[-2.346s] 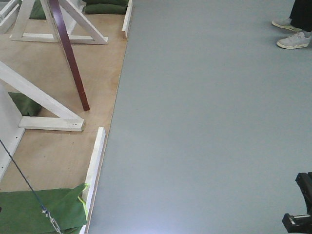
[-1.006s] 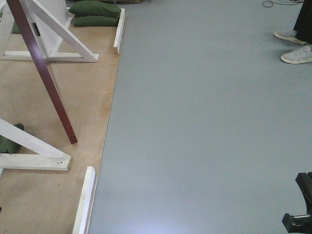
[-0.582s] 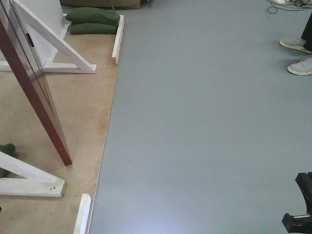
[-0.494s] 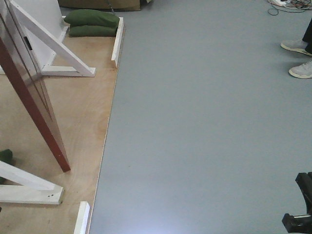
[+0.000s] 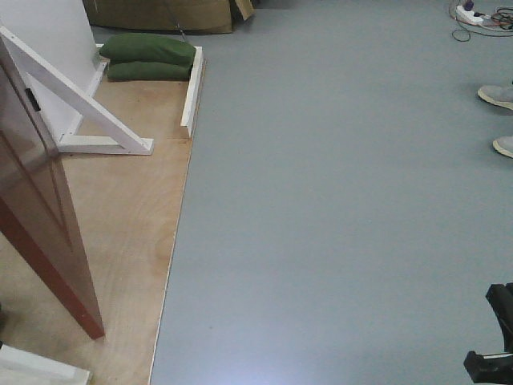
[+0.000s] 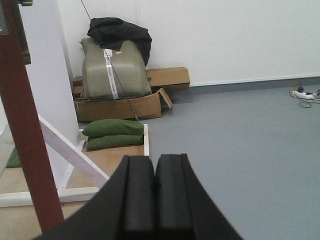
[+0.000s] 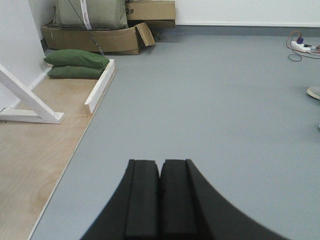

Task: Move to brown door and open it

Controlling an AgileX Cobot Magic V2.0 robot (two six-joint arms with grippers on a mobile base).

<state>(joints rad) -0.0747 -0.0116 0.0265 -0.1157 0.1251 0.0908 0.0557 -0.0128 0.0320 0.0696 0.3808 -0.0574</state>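
Note:
The brown door [image 5: 44,224] stands at the far left of the front view, swung out over the plywood floor panel [image 5: 120,208], its lower corner near the panel's front. Its reddish-brown edge [image 6: 25,135] rises at the left of the left wrist view; the handle is partly in view at the top. My left gripper [image 6: 154,162] is shut and empty, pointing past the door toward the back wall. My right gripper [image 7: 160,165] is shut and empty over the grey floor. A black part of the right arm [image 5: 493,345] shows at the front view's lower right.
White frame braces [image 5: 76,100] and a white board [image 5: 191,88] edge the plywood. Green sandbags [image 5: 148,56] lie at the back, with cardboard boxes [image 6: 120,102] and a grey-green bag [image 6: 112,67] behind them. A person's shoes [image 5: 501,120] and a power strip [image 5: 477,16] are at the right.
The view has moved along the floor: the door now stands nearer at the left edge showing more of its face, the sandbags have come lower into view, and the shoes have slid toward the right edge.

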